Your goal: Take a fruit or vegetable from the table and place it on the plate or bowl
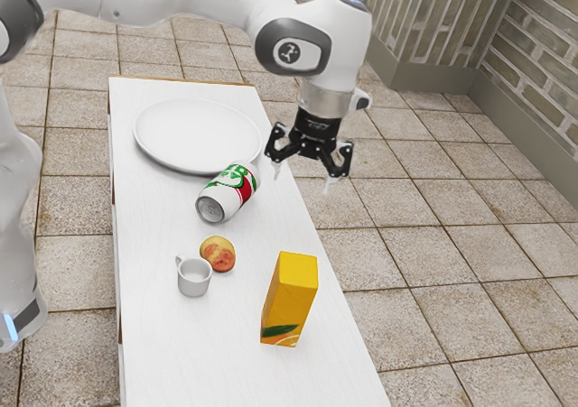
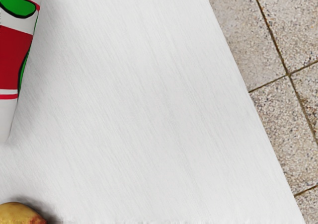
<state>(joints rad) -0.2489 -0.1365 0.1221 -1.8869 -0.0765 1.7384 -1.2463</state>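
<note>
A peach (image 1: 218,254), yellow with a red blush, lies on the white table (image 1: 163,335) next to a small white cup. Its edge also peeks into the wrist view as the peach (image 2: 20,213). A white plate (image 1: 197,134) rests at the table's far end. My gripper (image 1: 302,175) hangs above the table's edge on the exterior view's right, between plate and peach, open with nothing between its fingers. It is well above and apart from the peach.
A red, white and green can (image 1: 228,191) lies on its side just below the plate, also seen as the can (image 2: 15,50). A white cup (image 1: 193,274) stands beside the peach. An orange juice carton (image 1: 289,300) stands upright nearer the front. Tiled floor (image 1: 452,245) surrounds the table.
</note>
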